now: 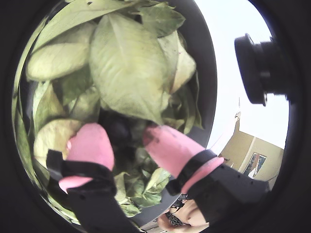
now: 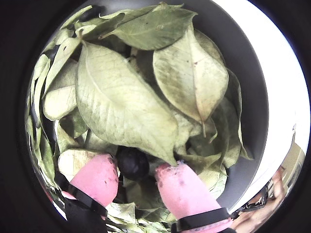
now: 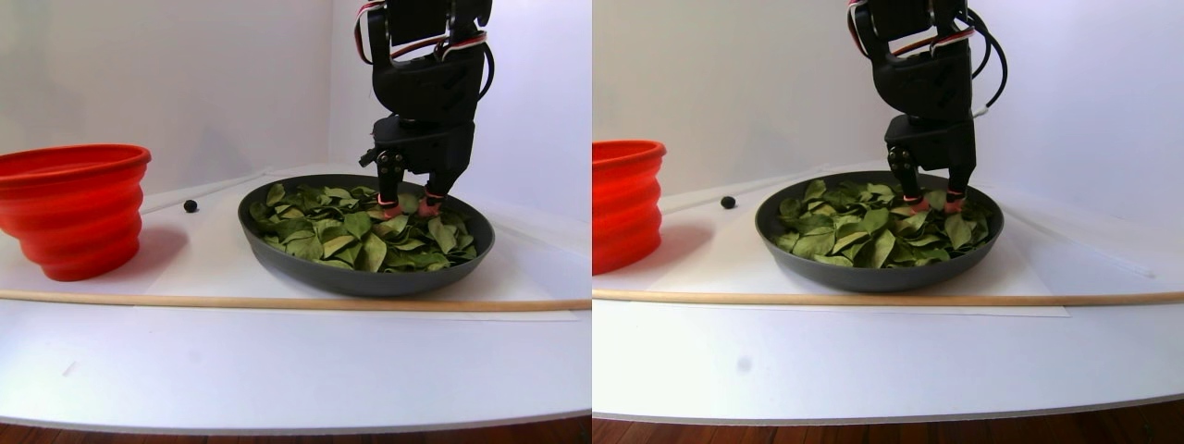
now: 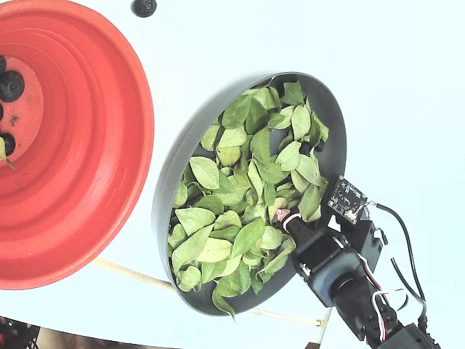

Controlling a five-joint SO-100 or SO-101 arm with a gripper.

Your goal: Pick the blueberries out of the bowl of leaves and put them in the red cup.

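While its pink fingers (image 2: 99, 177) stand spread among the leaves (image 2: 121, 102) at the 5 o'clock side of the bowl (image 4: 163, 196) in the fixed view, a blueberry (image 2: 133, 163) sits between them, not yet pinched, half tucked beneath a large leaf. The straddle suggests a grasp is next. Several berries (image 4: 10, 85) already lie in the red cup (image 4: 109, 145) at the frame's 9 o'clock; one stray berry (image 4: 144, 6) rests on the bench (image 4: 407, 87).
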